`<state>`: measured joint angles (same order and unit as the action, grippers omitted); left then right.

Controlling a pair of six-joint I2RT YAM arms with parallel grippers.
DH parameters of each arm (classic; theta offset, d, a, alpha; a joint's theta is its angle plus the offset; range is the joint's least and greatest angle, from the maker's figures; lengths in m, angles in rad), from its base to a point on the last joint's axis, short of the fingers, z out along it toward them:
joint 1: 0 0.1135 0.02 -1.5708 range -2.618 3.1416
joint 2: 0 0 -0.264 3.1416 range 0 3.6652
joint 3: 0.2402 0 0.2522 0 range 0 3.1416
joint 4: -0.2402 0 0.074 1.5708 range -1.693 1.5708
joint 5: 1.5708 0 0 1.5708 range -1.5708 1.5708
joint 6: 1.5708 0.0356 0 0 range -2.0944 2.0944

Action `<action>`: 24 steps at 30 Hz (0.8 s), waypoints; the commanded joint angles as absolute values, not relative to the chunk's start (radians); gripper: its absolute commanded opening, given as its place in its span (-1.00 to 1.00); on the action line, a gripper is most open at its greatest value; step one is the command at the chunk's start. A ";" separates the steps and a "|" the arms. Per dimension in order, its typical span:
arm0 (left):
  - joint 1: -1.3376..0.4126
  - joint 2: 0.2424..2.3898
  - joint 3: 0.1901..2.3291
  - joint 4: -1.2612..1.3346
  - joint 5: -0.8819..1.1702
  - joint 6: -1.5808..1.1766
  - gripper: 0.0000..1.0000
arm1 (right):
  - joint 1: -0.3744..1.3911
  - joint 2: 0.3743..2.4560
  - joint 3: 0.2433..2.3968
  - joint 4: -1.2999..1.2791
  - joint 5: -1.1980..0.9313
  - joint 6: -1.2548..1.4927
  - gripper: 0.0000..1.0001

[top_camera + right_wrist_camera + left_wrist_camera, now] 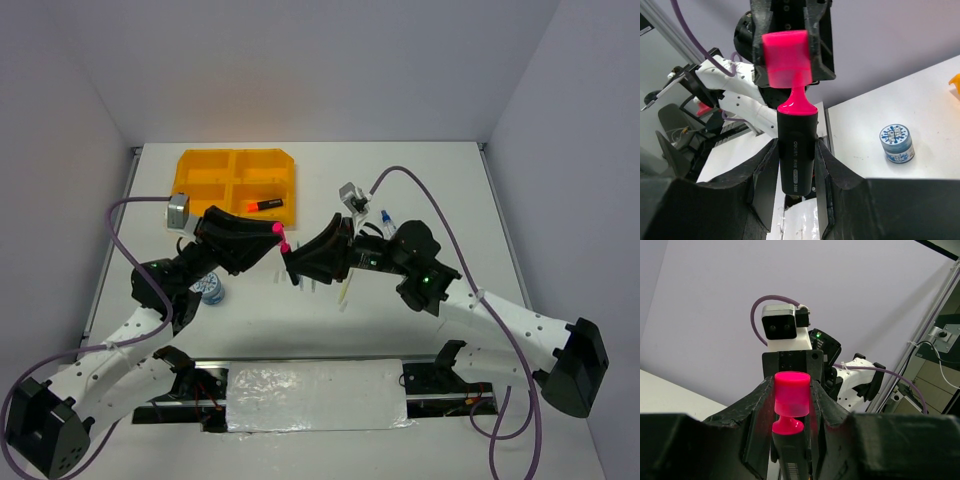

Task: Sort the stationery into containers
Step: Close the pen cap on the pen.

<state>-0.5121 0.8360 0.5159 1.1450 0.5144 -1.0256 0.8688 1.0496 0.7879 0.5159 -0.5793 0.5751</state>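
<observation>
One marker point(796, 150): short black body with a printed label down its side, a bright pink collar and a narrow pink nib. It is held in the air above the worktop point(440, 190), at the centre of the top view, between the two arms.

One pink cap point(786, 57), translucent, sits at the nib's end. Whether it touches the nib cannot be told.

Two sets of jaws, both closed on a part. The left jaws are clamped on the cap. The right jaws are clamped on the black body, with the collar and nib standing clear above them.

By view:
- **Right wrist view:** shows the lettering on the body and a round blue-patterned roll point(896, 143) standing on the worktop at the right of the frame.
- **Left wrist view:** shows the cap upright between dark fingers point(757, 410), with the other wrist's white camera housing point(785, 330) behind it.
- **Top view only:**
  - an orange-yellow tray point(205, 190), upper left of centre;
  - an orange-capped marker point(266, 204) in the tray's lower right compartment;
  - a blue-capped bottle point(386, 217), right of centre;
  - a pale stick point(343, 293), lying below the right jaws.

Pose: the left arm point(150, 285) and right arm point(430, 275) are both bent at the elbow. Their forearms reach inward and their wrists face each other nose to nose.
</observation>
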 commanded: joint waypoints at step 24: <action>-0.531 0.776 0.499 1.144 0.557 -0.989 -0.86 | 0.836 1.100 0.997 0.597 -0.638 0.505 -0.84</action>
<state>-0.5175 0.7876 0.5011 1.1492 0.4938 -1.0210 0.8547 1.1049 0.8997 0.4992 -0.6697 0.5430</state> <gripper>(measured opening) 0.403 0.378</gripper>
